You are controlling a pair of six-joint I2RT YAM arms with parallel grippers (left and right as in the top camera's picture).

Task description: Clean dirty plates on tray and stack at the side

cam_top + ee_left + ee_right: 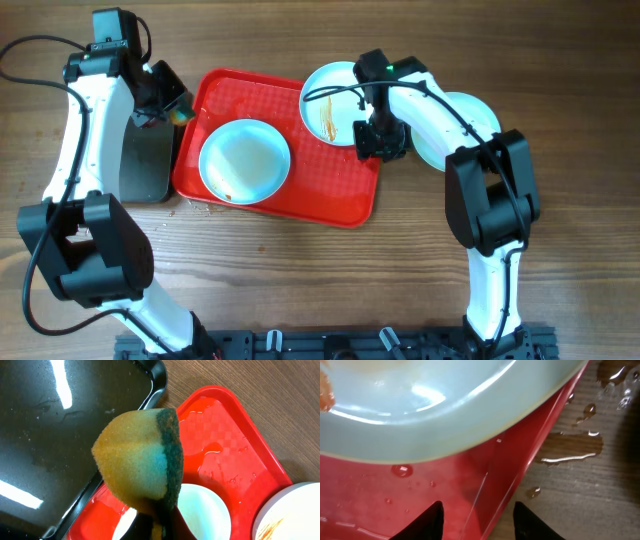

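A red tray (pixel 330 190) holds a pale blue plate (pixel 245 160) with small crumbs at its near rim. A second pale plate (pixel 335 100), streaked brown, rests over the tray's far right corner. My left gripper (pixel 175 110) is shut on a yellow and green sponge (pixel 140 455) and holds it above the tray's far left corner. My right gripper (pixel 380 140) is open and empty over the tray's right rim, beside the streaked plate. In the right wrist view its fingers (pixel 477 520) straddle the red rim (pixel 445 490) below that plate (pixel 445 400).
A wet black tray (pixel 145 165) lies left of the red tray. Another pale plate (pixel 480 112) sits on the table right of the red tray, partly under my right arm. Water drops (pixel 570 455) lie on the wood by the tray's rim.
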